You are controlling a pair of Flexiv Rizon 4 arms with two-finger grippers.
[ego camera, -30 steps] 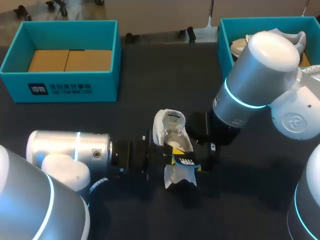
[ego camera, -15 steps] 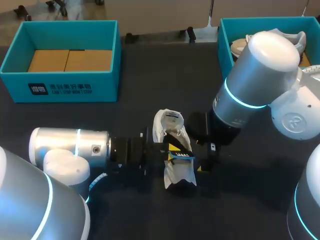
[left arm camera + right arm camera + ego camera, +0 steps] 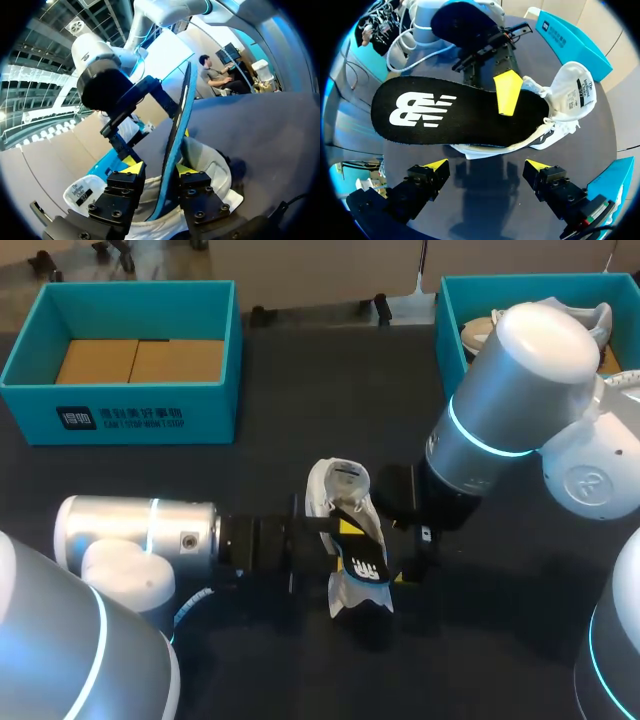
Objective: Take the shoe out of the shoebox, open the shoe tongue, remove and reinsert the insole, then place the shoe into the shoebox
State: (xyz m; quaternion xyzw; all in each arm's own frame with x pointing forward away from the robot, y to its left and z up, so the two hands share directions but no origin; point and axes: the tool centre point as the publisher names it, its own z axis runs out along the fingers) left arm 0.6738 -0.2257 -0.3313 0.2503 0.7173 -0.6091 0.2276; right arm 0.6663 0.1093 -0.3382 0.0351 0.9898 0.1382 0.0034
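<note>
A white shoe (image 3: 340, 495) lies mid-table with its tongue up. The black insole (image 3: 366, 563) with a blue edge sticks out of it, logo face showing. My left gripper (image 3: 340, 536) reaches in from the left; in the left wrist view the insole (image 3: 176, 131) stands edge-on between its parted fingers (image 3: 132, 161), with a gap on one side, so the gripper (image 3: 159, 166) is open. My right gripper (image 3: 486, 167) stands wide open just beside the shoe (image 3: 565, 100), with the insole (image 3: 455, 110) ahead of it and nothing between its fingers.
A teal box (image 3: 120, 415) lined with cardboard sits at the back left. A second teal box (image 3: 447, 330) at the back right holds another white shoe (image 3: 480, 332). My right arm's big elbow (image 3: 520, 380) hangs over the right half of the table.
The left gripper's fingers have parted from the insole. The insole has turned, so its logo face now shows from above. The right arm has kept still.
</note>
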